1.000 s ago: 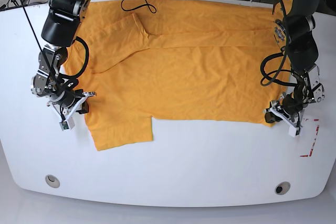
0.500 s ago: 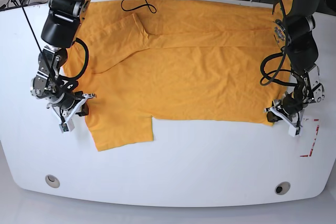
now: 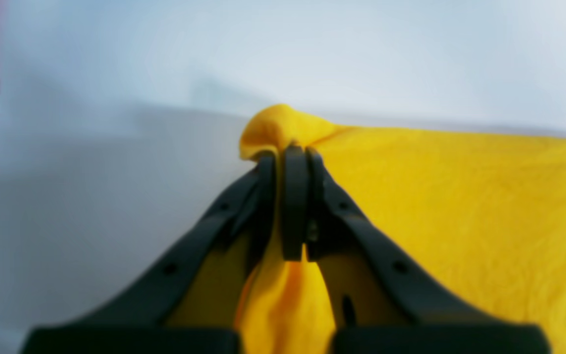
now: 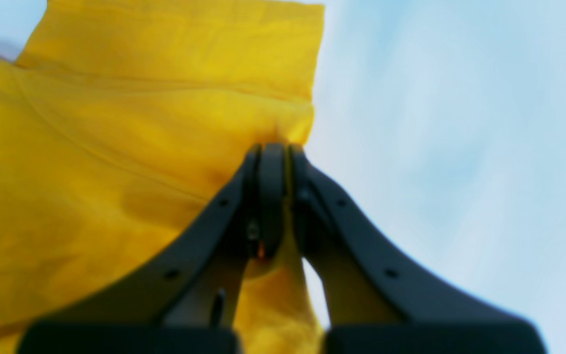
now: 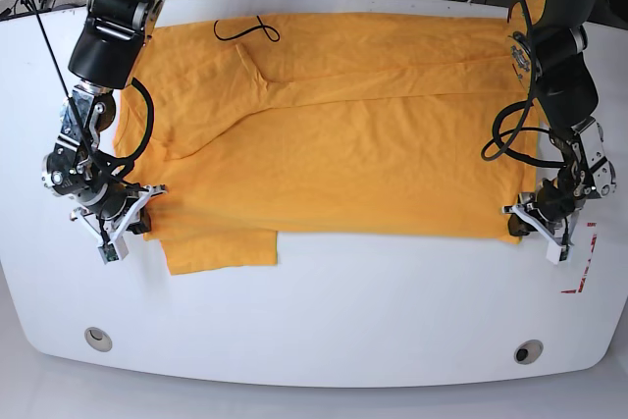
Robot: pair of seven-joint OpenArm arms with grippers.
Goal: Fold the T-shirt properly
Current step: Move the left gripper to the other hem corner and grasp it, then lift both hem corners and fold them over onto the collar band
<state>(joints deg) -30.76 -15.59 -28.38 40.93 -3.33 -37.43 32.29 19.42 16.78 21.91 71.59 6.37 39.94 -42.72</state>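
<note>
We see T-shirt (image 5: 343, 134) spread flat across white table (image 5: 324, 311), collar end toward base view's left, sleeve (image 5: 221, 247) poking toward near edge. Left gripper (image 3: 290, 152) pinched closed on bunched shirt corner by red tape mark (image 5: 581, 262). Right gripper (image 4: 273, 150) clamped closed on shirt edge beside sleeve. Black cable (image 5: 240, 29) lies near collar.

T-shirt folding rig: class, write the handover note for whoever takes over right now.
Left claw: shut on the T-shirt at its near corner by the red table marks.
Right claw: shut on the shirt's edge beside the near sleeve.
The shirt lies spread across the white table, wrinkled, one side already folded in.
Done: both grips taken.
Left: probably lift the near edge and fold it over, then finish folding.
</note>
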